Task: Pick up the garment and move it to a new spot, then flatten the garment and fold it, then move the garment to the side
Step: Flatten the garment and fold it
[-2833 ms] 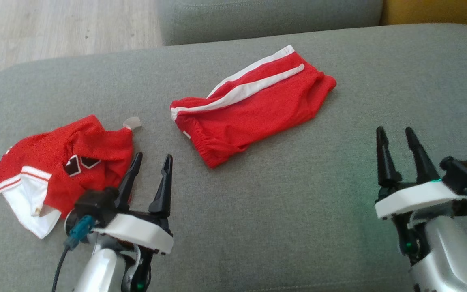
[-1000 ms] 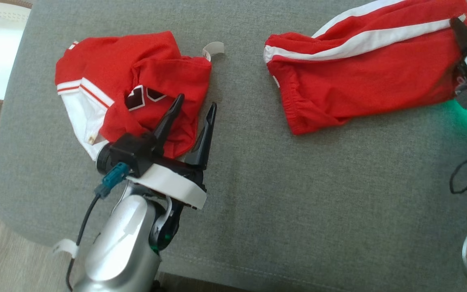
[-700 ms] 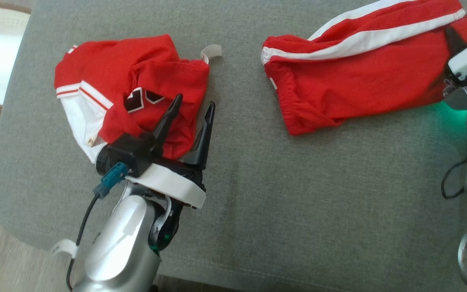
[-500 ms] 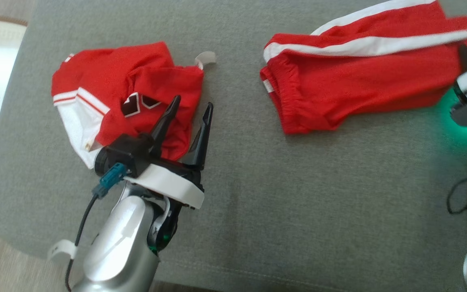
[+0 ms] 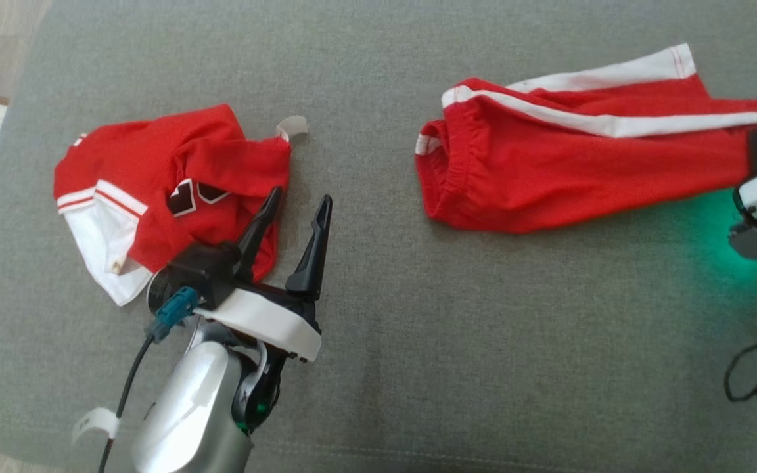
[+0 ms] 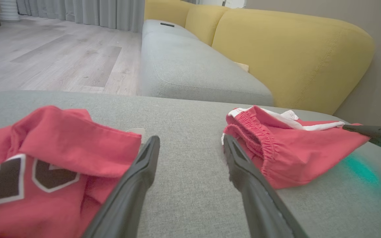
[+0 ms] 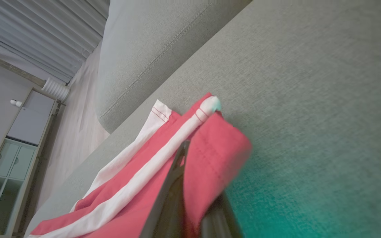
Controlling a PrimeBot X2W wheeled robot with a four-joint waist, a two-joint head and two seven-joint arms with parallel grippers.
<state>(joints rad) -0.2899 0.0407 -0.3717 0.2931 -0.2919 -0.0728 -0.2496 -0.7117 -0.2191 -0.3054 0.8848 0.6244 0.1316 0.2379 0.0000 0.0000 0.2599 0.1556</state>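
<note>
The task looks barely begun. The red athletic shorts with white side stripes (image 5: 569, 164) lie loosely stretched across the right part of the grey fabric sofa seat (image 5: 418, 328), not yet lifted clear, flattened or folded. The right pincer (image 5: 756, 143) is clamped tight on their leg hem, so the pick-up grip seems made, and every later step remains. The left pincer (image 5: 301, 195) is spread wide and holds nothing, poised just over the edge of a crumpled red jersey with a white sleeve (image 5: 155, 164). That jersey carries a black-and-white patch (image 5: 194, 195) of angular shapes I cannot read. Its white tab (image 5: 292, 125) and the small white label (image 5: 426, 143) at the shorts' waistband show no legible writing.
</note>
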